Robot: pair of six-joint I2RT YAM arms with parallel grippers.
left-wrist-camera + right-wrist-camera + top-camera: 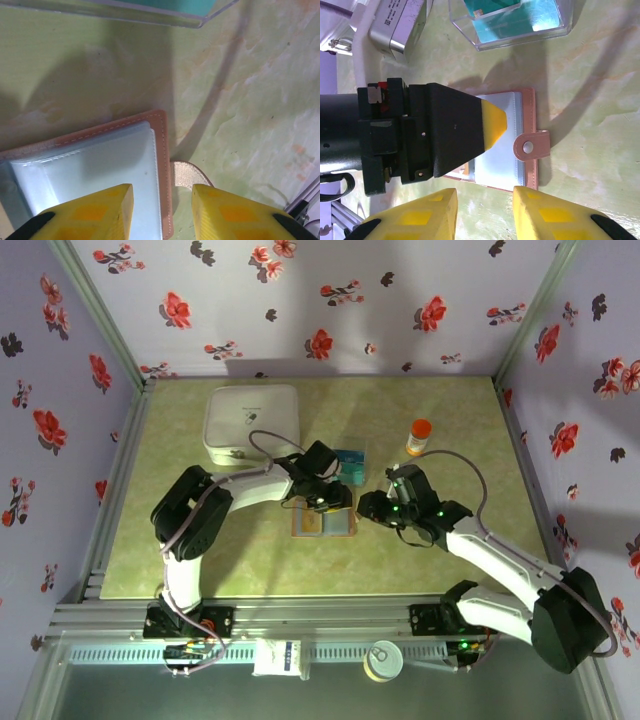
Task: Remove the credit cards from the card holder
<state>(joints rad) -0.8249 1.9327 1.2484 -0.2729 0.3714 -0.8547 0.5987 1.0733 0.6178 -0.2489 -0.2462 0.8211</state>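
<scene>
A reddish-brown leather bifold card holder (325, 523) lies open and flat. The left gripper (162, 210) hangs over it, jaws apart. The right gripper (485, 210) sits near its clasp tab (532, 145), jaws apart.

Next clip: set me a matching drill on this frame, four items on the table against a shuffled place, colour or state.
Things:
1. card holder
2. clear plastic box
3. white square box
4. small bottle

Descriptions:
A. orange cap
B. lying open, grey-blue pockets facing up
C. far left part of the table
D. teal card inside

Pairs: 1-B; 2-D; 3-C; 4-A
</scene>
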